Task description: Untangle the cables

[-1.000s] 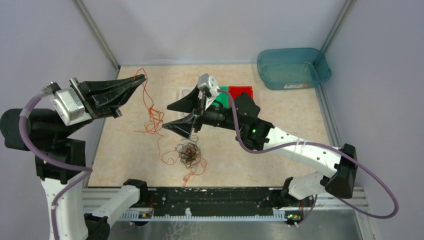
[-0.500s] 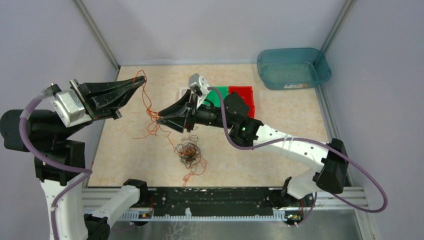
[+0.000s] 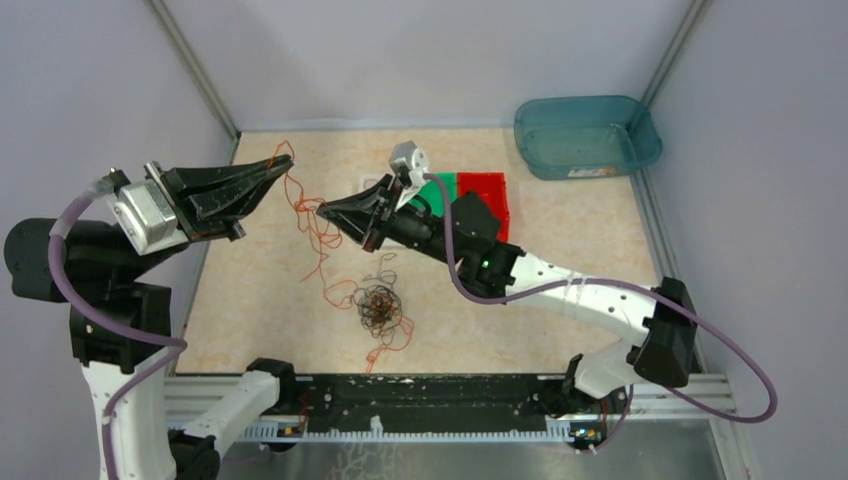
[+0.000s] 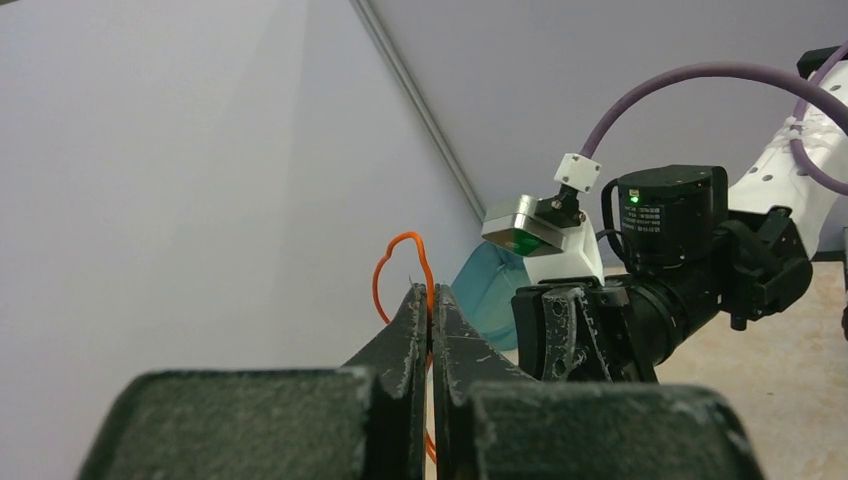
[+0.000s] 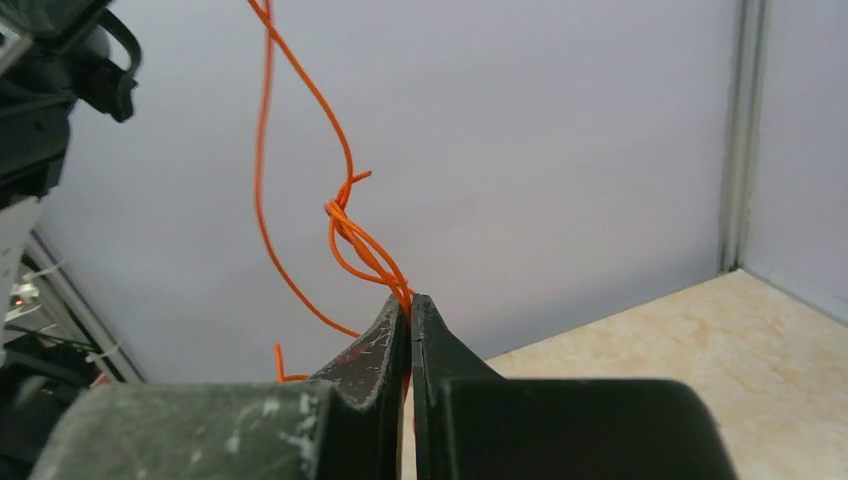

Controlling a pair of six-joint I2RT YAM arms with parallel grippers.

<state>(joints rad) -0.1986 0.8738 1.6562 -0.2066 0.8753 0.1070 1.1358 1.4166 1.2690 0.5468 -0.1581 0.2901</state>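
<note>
On the bench point(image 3: 250, 300) lie the cables point(image 3: 378, 305), and I count two colours of them: orange-red ones and dark ones, brown or black. How many single wires there are I cannot tell, because they are hair-thin and wound into each other. Most of them make one small round clump point(image 3: 372, 298) near the front middle of the bench, with dark curls and orange curls mixed. A few loose orange ends go out from it toward the near edge. From this clump, curly orange wire rises up and to the left, toward the claws.

There are two arms and two claws. The left claw point(image 3: 283, 160) is held over the back left part of the bench, and its fingers are pressed together on an orange strand point(image 4: 403, 238). In the left wrist view this strand makes one small loop above the tips. The right claw point(image 3: 325, 210) is near it, a little to the right, and the two do not touch. Its fingers are also clamped together on an orange strand. In the right wrist view one small knot point(image 5: 338, 208) of loops sits just above the tips.

Behind the right arm, one green block point(image 3: 438, 186) and one red block point(image 3: 487, 190) lie side by side. One teal bin point(image 3: 585, 165) stands at the back right corner.
</note>
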